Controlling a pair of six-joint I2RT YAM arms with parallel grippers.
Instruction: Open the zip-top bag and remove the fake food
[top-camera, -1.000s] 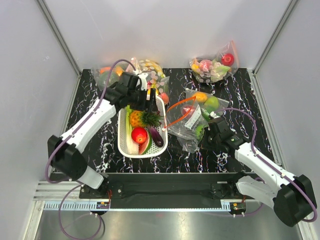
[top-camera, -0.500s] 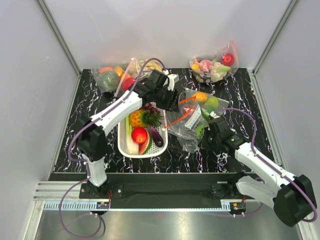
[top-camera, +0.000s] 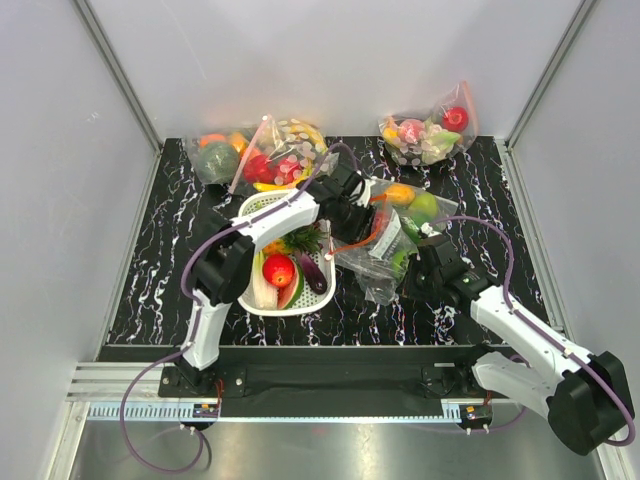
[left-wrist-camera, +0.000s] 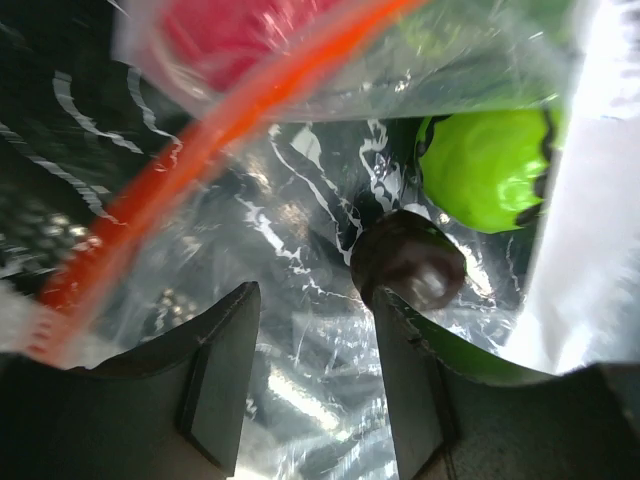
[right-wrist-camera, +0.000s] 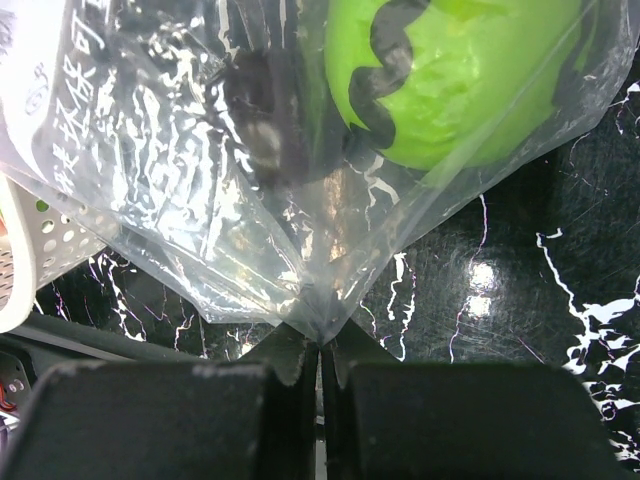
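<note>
On the tabletop (top-camera: 170, 260), right of centre: the zip-top bag (top-camera: 372, 265) lies just beside the white basket (top-camera: 243, 285).
Long axis runs diagonally, near-right to far-left.
Mouth end, marked by the orange-red zip strip (top-camera: 348, 243), points left toward the basket. The closed bottom points toward the right arm.
White label (top-camera: 386, 238) faces up.
Right fingers (right-wrist-camera: 300, 372): clenched on the bag's bottom corner, with the film bunched to a point between them.
Left fingers (left-wrist-camera: 235, 330): at the mouth end, standing apart. Film shows in the gap; nothing seen pinched.
The strip crosses the left wrist view on a slant, above the fingers.
Contents: green fruit (right-wrist-camera: 450, 80) close to the pinched corner.
A dark round object (left-wrist-camera: 407, 260) sits beside it, too blurred to identify.
A red shape (left-wrist-camera: 230, 25) lies under film beyond the strip; cannot tell which bag holds it.
</note>
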